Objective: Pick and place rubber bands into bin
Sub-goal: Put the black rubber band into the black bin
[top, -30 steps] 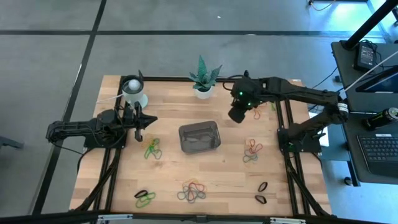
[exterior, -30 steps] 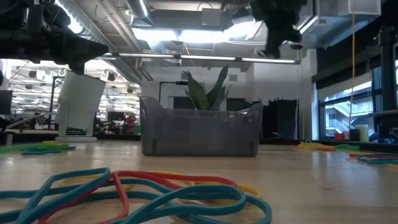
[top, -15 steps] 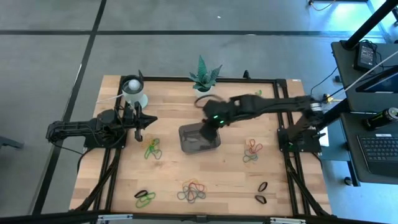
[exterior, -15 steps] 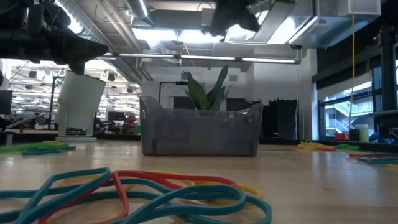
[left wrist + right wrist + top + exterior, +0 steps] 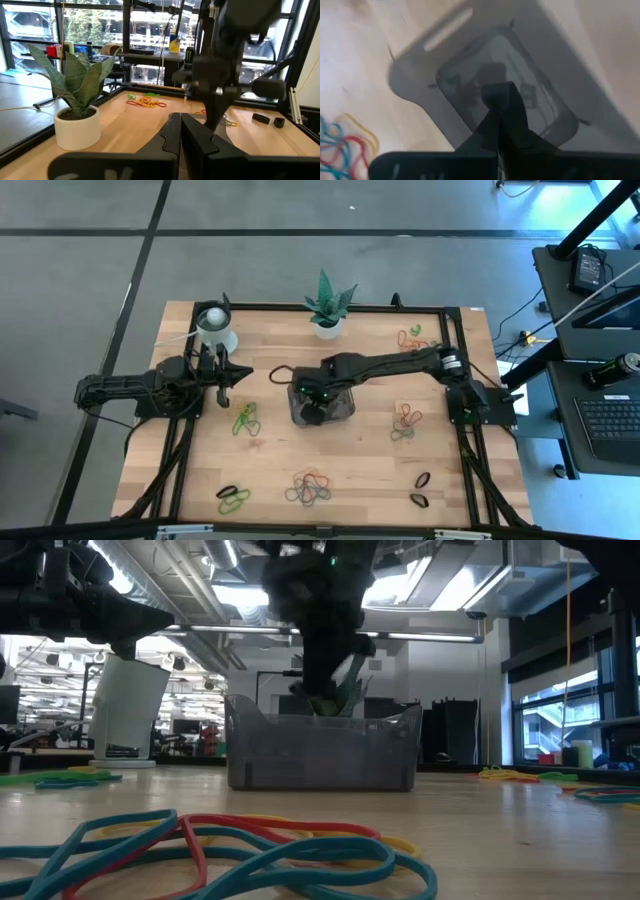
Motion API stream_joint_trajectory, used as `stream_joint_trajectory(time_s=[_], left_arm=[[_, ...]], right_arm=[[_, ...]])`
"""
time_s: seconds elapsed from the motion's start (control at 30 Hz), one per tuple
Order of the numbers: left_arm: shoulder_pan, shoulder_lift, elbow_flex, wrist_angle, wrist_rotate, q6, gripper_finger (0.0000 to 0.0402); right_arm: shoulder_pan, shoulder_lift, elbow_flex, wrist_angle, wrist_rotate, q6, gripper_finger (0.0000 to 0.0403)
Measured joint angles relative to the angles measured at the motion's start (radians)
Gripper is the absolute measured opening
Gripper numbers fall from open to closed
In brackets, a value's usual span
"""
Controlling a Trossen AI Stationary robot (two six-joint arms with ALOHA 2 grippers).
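Over the bin (image 5: 322,401), at the table's centre, we find the right gripper (image 5: 312,412) with its fingers pressed together; whether a band is pinched between them we cannot tell. The bin's floor shows no band clearly in the right wrist view, so we judge the task barely begun or at its first delivery. Rubber bands remain in several clusters on the table: a green pile (image 5: 245,420) left of the bin, a red and grey pile (image 5: 405,423) to its right, a mixed pile (image 5: 310,487) near the front edge, and an orange pile (image 5: 411,339) at the far right. The left gripper (image 5: 224,392) waits near the white cup (image 5: 213,326), fingers together and holding nothing.
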State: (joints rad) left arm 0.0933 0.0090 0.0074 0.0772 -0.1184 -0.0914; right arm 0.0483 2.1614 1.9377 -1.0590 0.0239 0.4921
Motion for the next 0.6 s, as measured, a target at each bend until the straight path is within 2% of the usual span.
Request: stream_joint_trajectory(time_s=[0.27, 0.6], left_arm=[[0.0, 0.0, 0.0, 0.0, 0.0, 0.0, 0.0006], [0.0, 0.0, 0.0, 0.0, 0.0, 0.0, 0.0006]], right_arm=[[0.0, 0.047, 0.0, -0.001, -0.003, -0.023, 0.0005], [0.0, 0.053, 0.0, 0.01, -0.003, -0.027, 0.0053]])
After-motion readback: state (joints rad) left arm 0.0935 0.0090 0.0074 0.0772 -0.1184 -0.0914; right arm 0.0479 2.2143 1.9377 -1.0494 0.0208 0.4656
